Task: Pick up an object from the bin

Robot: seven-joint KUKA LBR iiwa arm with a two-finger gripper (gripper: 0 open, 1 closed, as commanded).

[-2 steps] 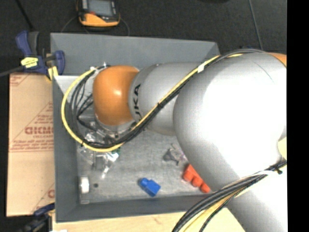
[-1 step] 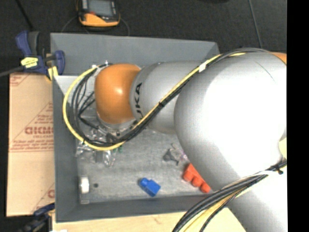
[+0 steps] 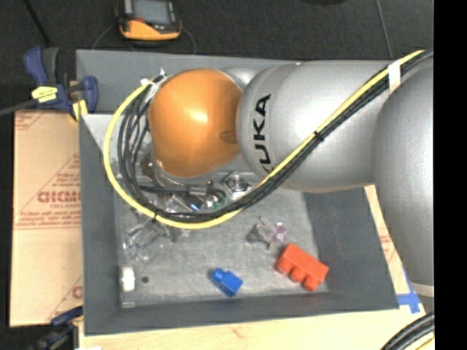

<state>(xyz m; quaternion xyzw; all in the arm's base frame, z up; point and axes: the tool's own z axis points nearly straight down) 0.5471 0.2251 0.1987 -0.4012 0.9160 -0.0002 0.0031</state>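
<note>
Big silver metal arm (image 3: 328, 122) comes in from 3 o'clock and hangs over most of the upper half of the grey metal bin (image 3: 343, 239). Its shiny orange dome cover (image 3: 191, 122) sits toward 10 o'clock. The tool (image 3: 171, 194) is tucked under the dome, around 9 o'clock, and honestly I can't tell if it's clenched or released.

Loose stuff on the floor:
- chunky red plastic block (image 3: 301, 266) at 5 o'clock
- small blue plastic piece (image 3: 225, 281) at 6
- clear crumpled plastic bit (image 3: 142, 240) at 8, just below the tool and closest to it
- tiny grey-and-pink piece (image 3: 266, 233) near the red block, on its 11 o'clock side
- little white piece (image 3: 128, 278) at 7, by the corner
</note>
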